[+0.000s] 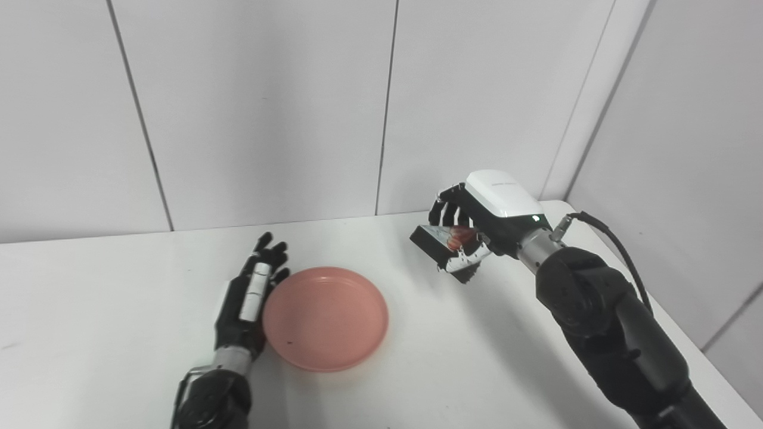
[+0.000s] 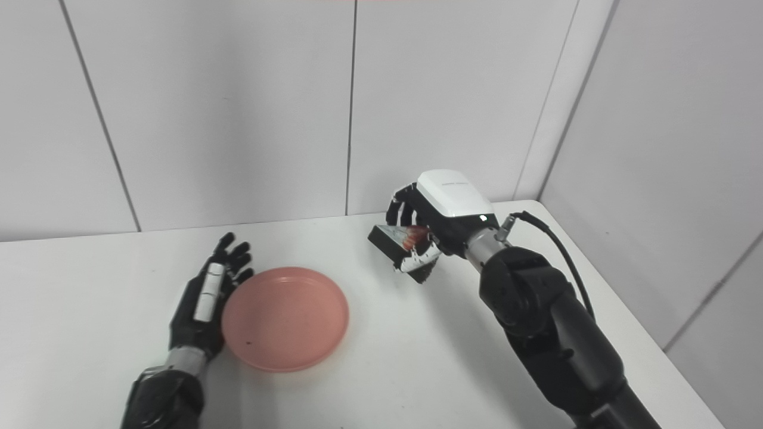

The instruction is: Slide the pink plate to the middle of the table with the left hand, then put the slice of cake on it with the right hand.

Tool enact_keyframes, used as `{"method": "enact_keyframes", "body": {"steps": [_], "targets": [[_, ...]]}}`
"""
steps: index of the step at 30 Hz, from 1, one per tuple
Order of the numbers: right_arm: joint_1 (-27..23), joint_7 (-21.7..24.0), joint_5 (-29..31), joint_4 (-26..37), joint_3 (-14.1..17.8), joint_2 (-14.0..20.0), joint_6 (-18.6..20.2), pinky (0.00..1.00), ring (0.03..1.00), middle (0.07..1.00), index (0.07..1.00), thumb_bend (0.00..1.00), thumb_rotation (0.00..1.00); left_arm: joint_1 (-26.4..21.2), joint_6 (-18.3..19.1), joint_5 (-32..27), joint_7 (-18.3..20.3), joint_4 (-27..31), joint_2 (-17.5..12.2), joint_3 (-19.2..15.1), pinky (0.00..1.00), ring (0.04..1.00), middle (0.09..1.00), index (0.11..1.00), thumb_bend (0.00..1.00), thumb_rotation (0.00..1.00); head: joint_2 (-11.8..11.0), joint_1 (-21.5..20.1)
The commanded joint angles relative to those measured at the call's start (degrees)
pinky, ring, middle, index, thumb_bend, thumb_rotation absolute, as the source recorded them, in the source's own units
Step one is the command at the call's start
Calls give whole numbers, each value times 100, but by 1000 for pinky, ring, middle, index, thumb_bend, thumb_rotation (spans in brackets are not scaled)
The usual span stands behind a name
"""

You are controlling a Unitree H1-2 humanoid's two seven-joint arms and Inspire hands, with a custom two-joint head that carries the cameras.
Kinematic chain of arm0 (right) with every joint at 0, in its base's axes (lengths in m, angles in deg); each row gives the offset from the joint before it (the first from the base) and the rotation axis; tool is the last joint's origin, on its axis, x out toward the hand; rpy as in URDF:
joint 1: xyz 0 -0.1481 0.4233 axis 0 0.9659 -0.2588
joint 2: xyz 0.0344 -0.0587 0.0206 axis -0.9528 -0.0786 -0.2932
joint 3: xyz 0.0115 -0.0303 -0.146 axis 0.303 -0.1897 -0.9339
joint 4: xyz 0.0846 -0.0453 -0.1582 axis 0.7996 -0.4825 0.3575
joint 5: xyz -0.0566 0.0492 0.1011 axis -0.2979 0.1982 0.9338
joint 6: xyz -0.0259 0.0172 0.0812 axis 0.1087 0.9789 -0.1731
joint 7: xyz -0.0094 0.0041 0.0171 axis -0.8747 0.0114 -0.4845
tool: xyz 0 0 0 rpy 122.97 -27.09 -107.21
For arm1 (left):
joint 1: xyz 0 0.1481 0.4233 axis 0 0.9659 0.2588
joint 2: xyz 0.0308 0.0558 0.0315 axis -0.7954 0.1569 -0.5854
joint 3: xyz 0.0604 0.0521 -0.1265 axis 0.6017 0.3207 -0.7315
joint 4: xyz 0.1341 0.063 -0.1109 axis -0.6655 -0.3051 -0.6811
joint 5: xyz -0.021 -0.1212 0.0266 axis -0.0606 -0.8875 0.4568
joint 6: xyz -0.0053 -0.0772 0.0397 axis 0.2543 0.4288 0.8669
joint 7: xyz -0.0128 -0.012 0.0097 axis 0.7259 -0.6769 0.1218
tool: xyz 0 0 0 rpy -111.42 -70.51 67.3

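Pink plate (image 1: 325, 317) touches the flat, spread left hand (image 1: 250, 295); right hand (image 1: 477, 223) grips the cake slice (image 1: 444, 241), seemingly aloft.

Bright, even overhead light; soft shadows fall on the white table (image 1: 477, 357), and both views are sharp.

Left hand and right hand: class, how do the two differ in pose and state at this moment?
The left hand lies low on the table, fingers stretched out, against the pink plate's left rim; the right hand is raised above the table, right of the plate. The left hand holds nothing; the right hand is closed on the slice of cake. Both have dark fingers and white panels.
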Motion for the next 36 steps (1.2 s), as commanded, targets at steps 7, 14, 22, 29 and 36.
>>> {"method": "enact_keyframes", "body": {"steps": [7,14,22,29,36], "targets": [[-611,-173,24,-235,-250,-384,-536,328,390,474,486,530,0,202,155,121,-247,-468,214,49,908,918,889,925,821,772,35,518],[-861,-186,131,-643,-512,-778,-753,333,394,477,484,531,0,213,110,209,-317,-517,259,66,884,915,893,930,807,783,27,792],[-1075,-302,98,-1177,-734,-1143,-1013,337,419,495,500,521,0,206,59,209,-352,-567,294,72,871,908,898,921,792,778,-8,830],[-1187,-314,-63,-1495,-1009,-1354,-1131,323,421,498,495,520,0,205,-17,265,-374,-615,292,94,842,896,877,899,771,758,-34,894],[-1223,-502,-83,-2013,-1136,-1494,-1324,312,418,493,496,520,0,302,73,254,-308,-470,220,94,883,910,899,903,768,769,-28,860]]}}
